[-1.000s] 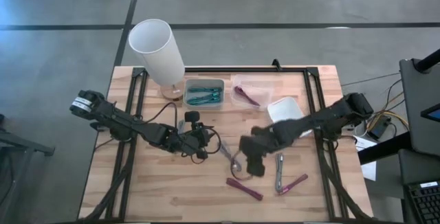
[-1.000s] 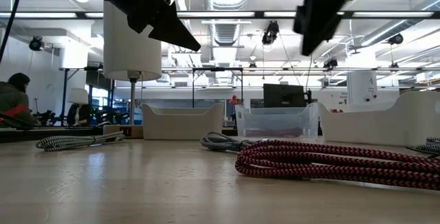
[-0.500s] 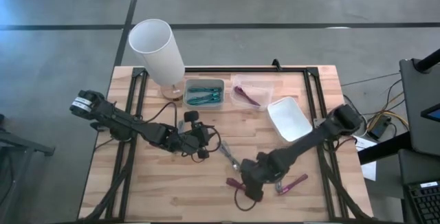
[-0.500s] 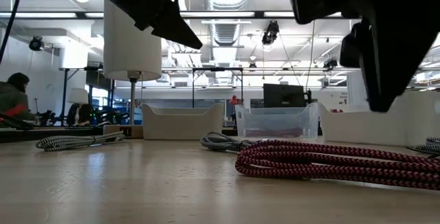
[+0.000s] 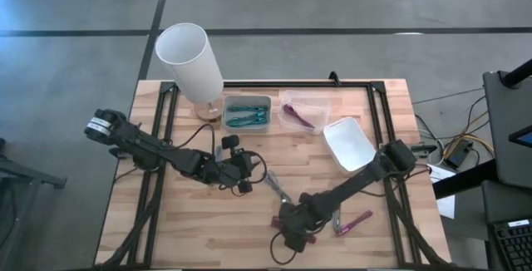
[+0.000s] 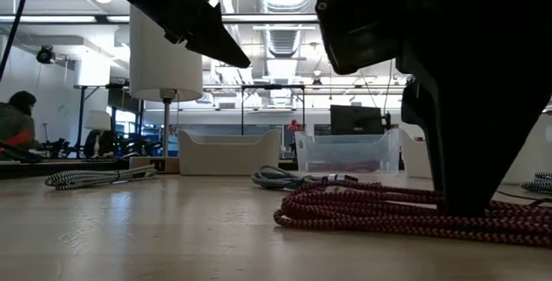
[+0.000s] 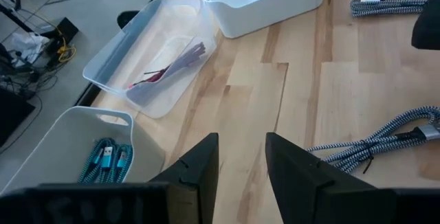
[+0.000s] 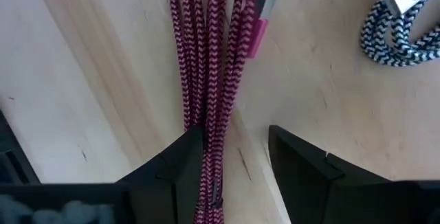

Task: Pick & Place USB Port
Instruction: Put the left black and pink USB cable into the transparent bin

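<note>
Two open fingers: we are straddling the red braided cable [image 8: 210,80] with the right end effector [image 8: 234,176] on the counter [image 5: 199,221], grasping nothing; closing comes next. Left end effector [image 7: 240,162] is hovering open, empty.

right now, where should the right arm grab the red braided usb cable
Grip the red braided cable across the middle of its bundle, coming straight down from above. The strands lie flat and parallel on the table, so jaws set crosswise would gather them all. The right gripper already hangs open over it; the plug end looks too small to hold.
</note>
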